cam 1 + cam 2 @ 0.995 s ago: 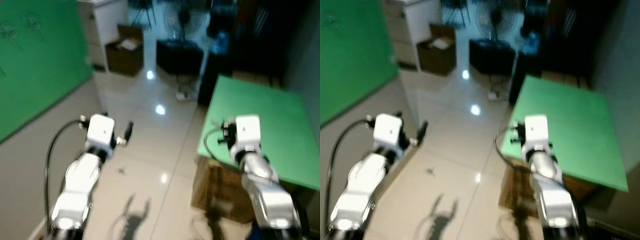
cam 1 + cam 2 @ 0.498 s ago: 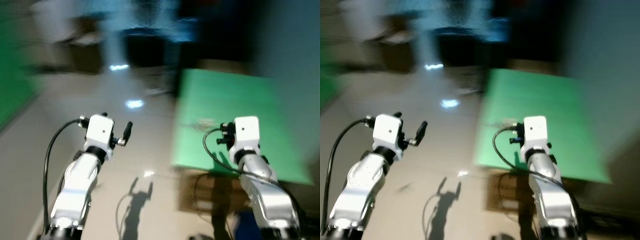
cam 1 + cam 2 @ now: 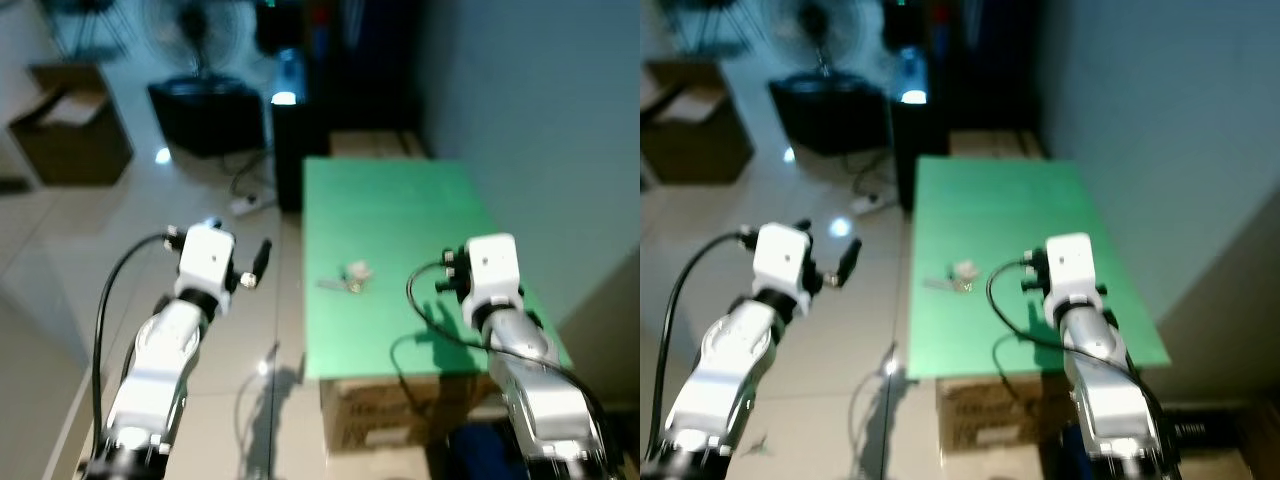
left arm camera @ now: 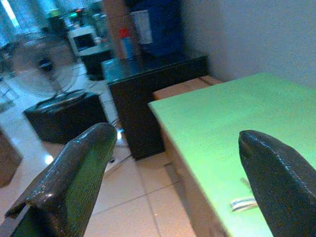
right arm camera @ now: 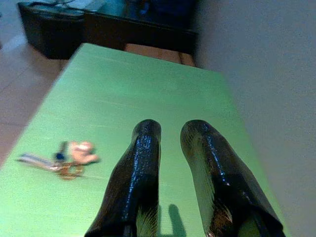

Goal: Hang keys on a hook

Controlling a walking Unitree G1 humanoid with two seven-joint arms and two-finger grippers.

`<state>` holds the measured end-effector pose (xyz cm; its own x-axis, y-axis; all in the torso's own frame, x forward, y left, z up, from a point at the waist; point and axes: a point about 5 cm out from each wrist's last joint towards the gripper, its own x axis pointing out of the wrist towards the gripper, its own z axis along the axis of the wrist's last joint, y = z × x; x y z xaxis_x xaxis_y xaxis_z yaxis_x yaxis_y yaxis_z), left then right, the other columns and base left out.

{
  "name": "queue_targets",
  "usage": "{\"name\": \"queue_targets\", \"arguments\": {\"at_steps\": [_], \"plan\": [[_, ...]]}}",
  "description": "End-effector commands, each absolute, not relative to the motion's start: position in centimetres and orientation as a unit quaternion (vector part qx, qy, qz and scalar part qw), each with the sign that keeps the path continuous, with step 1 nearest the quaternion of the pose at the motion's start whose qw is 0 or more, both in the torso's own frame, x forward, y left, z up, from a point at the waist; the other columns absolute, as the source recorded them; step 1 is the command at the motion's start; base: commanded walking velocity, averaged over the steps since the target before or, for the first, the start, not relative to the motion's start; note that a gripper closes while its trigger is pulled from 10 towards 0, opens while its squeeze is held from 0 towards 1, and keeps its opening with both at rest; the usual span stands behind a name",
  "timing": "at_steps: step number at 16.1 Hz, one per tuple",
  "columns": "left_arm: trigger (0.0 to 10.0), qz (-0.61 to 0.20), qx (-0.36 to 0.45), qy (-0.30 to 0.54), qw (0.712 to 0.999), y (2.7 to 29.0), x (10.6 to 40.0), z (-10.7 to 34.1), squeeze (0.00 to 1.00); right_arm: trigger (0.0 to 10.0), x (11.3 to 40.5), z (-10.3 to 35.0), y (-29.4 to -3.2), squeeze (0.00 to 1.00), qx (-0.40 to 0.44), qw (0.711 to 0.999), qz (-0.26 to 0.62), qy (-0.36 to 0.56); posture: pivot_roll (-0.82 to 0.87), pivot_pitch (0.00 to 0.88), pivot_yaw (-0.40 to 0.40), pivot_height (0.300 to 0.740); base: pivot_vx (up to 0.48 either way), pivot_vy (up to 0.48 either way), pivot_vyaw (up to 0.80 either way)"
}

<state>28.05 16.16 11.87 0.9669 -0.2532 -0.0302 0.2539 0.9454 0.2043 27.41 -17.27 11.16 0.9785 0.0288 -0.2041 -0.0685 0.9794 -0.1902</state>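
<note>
**Spotter:** Where are the keys?

**Operator:** I see the keys (image 3: 349, 279) lying flat on the green surface (image 3: 400, 210), toward its left edge and roughly midway along it. It looks like a small bunch with a pale fob and a blade pointing out to the left. Nothing is touching them.

**Spotter:** And your grippers?

**Operator:** My right gripper (image 5: 170, 163) hangs above the near right part of the surface, its two black fingers close together with a narrow gap, holding nothing. The keys sit ahead of it and off to its left, well apart. My left gripper (image 4: 168, 168) is out over the floor beside the surface, fingers spread wide, also empty; the keys show partly behind its right finger, further along and lower.

**Spotter:** What worries you?

**Operator:** Three things. The keys lie flat, so a narrow right gripper coming down could skid off or push them toward the left edge and onto the floor. The head views are soft, so I could misjudge the reach. And I can't make out a hook anywhere, so I would be lifting with no target chosen.

**Spotter:** Beyond that?

**Operator:** A dark cabinet (image 3: 300, 150) stands at the surface's far end, with a fan (image 3: 190, 25) behind.
</note>
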Motion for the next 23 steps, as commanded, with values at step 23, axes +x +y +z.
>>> {"name": "queue_targets", "arguments": {"at_steps": [23], "plan": [[10.0,-0.173,0.14,0.014,0.975,16.3,26.4,11.7,0.0,10.0,27.2,8.3,-16.2,0.38,-0.092,0.971,0.109,0.193,-0.02,0.0,-0.005,0.718,0.242,0.0,-0.13]]}}
